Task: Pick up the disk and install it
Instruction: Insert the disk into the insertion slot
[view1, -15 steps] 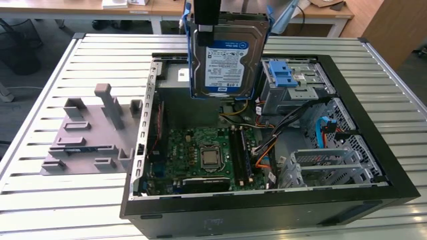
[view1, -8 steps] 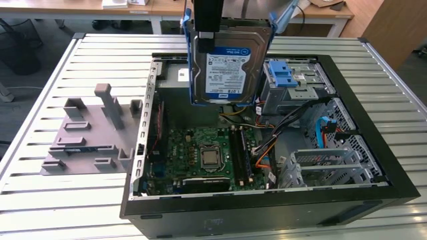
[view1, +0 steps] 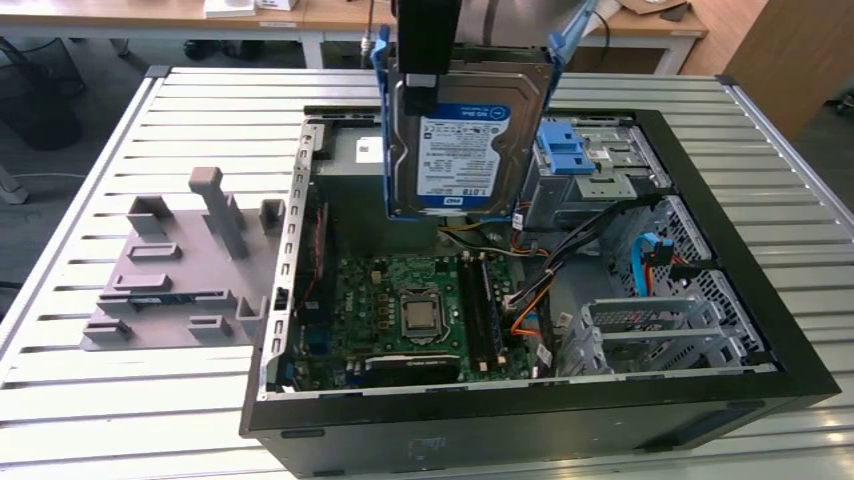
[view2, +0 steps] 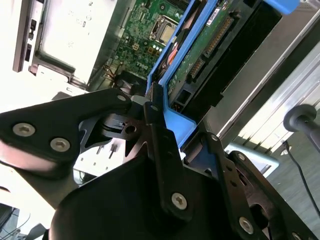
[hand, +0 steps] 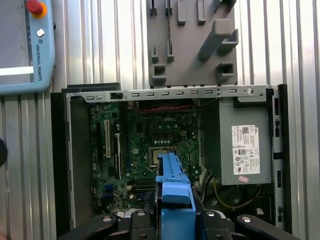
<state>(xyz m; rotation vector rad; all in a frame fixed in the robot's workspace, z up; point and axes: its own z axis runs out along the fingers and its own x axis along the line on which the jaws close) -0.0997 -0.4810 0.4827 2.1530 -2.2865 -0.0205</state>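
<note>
The disk (view1: 467, 140), a silver drive with a blue-and-white label in a blue carrier bracket, hangs upright on its edge above the back of the open computer case (view1: 747, 330). My gripper (view1: 430, 60) is shut on its upper end, one black finger lying over the label side. In the second wrist view the gripper (view2: 167, 117) clamps the blue bracket, and the computer's green motherboard lies beyond it. In the first wrist view the disk's blue edge (hand: 173, 182) stands over the motherboard, rising from the gripper (hand: 175, 220).
Inside the case lie the motherboard (view1: 414, 310), a grey power-supply box (hand: 245, 147) and a metal drive cage with a light-blue latch (view1: 581, 150). A grey fixture plate (view1: 174, 270) sits on the slatted table (view1: 134, 400) at the exterior view's left. A teach pendant (hand: 25, 45) lies nearby.
</note>
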